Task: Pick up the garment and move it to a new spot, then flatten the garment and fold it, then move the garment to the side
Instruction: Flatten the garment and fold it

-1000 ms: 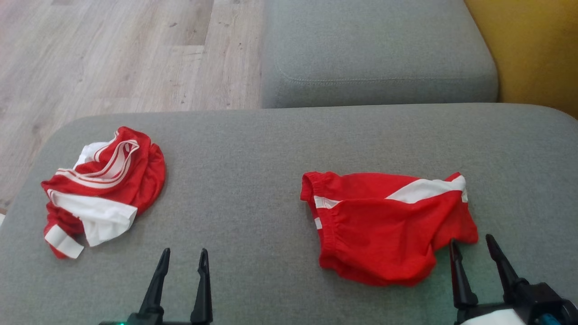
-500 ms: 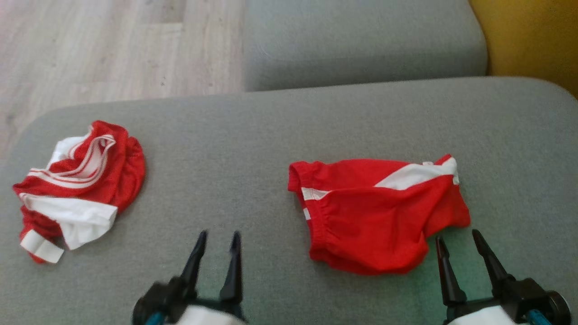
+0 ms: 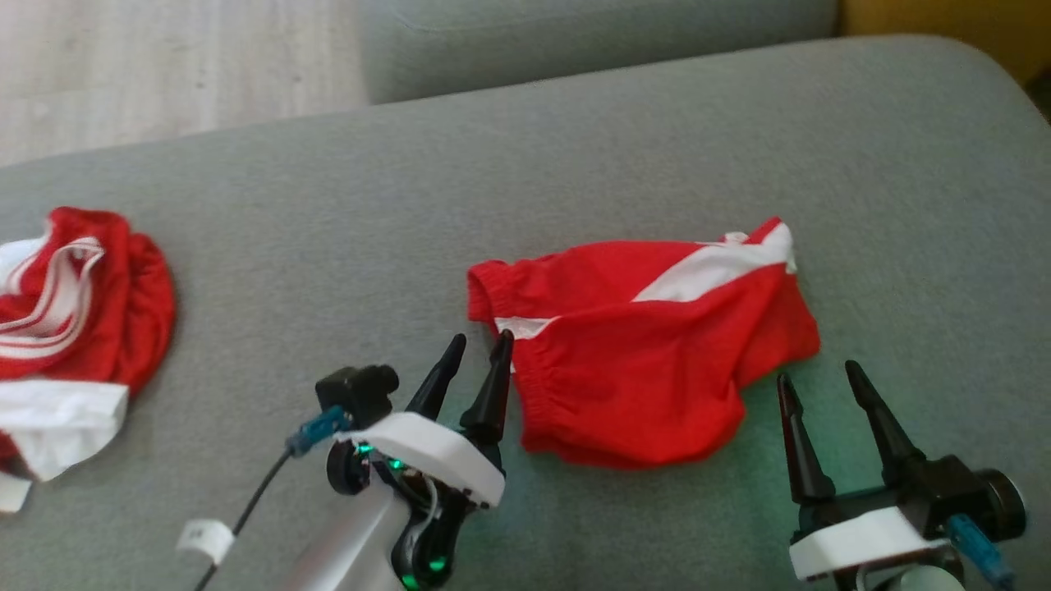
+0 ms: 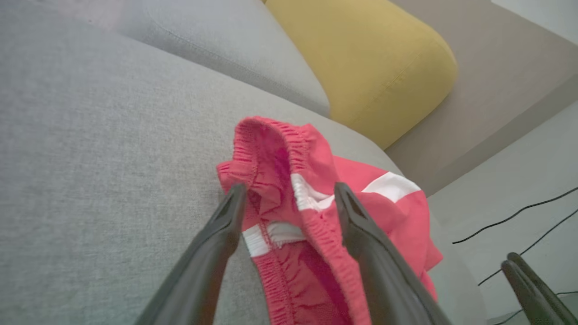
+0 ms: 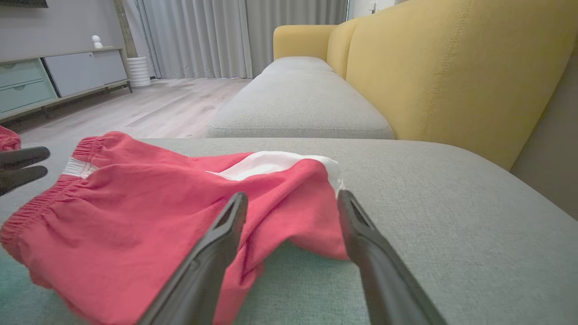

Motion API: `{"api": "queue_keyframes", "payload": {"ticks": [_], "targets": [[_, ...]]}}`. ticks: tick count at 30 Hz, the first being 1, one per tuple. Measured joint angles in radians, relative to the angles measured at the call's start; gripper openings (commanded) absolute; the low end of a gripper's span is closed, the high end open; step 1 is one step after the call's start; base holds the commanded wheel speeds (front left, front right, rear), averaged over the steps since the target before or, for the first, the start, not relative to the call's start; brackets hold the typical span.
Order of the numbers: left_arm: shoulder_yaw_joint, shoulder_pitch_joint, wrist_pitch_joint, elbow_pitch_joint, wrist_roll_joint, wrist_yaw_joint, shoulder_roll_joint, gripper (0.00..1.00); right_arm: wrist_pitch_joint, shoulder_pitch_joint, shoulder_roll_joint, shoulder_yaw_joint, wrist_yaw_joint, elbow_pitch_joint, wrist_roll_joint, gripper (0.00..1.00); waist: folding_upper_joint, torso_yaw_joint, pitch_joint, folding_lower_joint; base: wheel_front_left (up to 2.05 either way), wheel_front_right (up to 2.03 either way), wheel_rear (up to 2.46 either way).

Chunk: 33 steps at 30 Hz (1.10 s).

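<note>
Both claws spread, empty: red shorts [image 3: 649,361] lie on the sofa cushion [image 3: 575,164], long axis left-right, waistband at left claw [image 3: 480,341], leg hem just ahead of right claw [image 3: 817,373].

**Grey cushion** [image 3: 328,205]: wide seat in woven fabric with rounded far corners. Bears two items, well apart.

**Item one: red shorts** [image 3: 640,361]. They lie right of centre, rumpled rather than flat. The elastic waistband is at the left end and gapes partly open. A white diagonal band crosses the far right part, and short white stripes sit beside the waistband.

**Item two: red-and-white garment** [image 3: 74,328]. It lies at the cushion's left edge, bunched in a heap, with thin white stripes on top and a white panel on the near side.
</note>
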Motion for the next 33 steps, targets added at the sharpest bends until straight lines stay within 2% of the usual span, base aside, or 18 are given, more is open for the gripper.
{"api": "queue_keyframes", "payload": {"ticks": [12,14,15,24,33], "targets": [[-0.026,-0.059,0.014,0.079,-0.117,-0.03,0.0,1.0,0.0,0.0,0.0,0.001,0.0,0.002,0.002,1.0,0.0,-0.073,0.023,-0.0002,0.0,0.0,0.0],[-0.027,-0.065,0.005,0.082,-0.123,-0.037,0.0,0.38,0.0,-0.001,0.0,0.002,0.0,0.003,0.002,1.0,0.0,-0.081,0.022,-0.0002,0.0,0.0,0.0],[-0.029,-0.068,0.002,0.084,-0.123,-0.037,0.0,0.0,0.0,-0.001,0.0,0.003,0.0,0.004,0.002,1.0,0.0,-0.085,0.021,-0.0002,0.0,0.0,0.0],[-0.061,-0.098,-0.005,0.051,-0.122,-0.054,0.005,0.0,0.0,-0.004,0.0,0.013,0.0,0.005,0.007,1.0,0.0,-0.128,0.012,-0.0004,0.0,0.0,0.0],[-0.1,-0.345,0.053,-0.025,-0.08,-0.062,0.015,0.0,0.0,-0.037,0.0,0.047,0.0,-0.003,0.056,1.0,0.0,-0.226,0.014,-0.0003,0.0,0.0,0.0]]}}
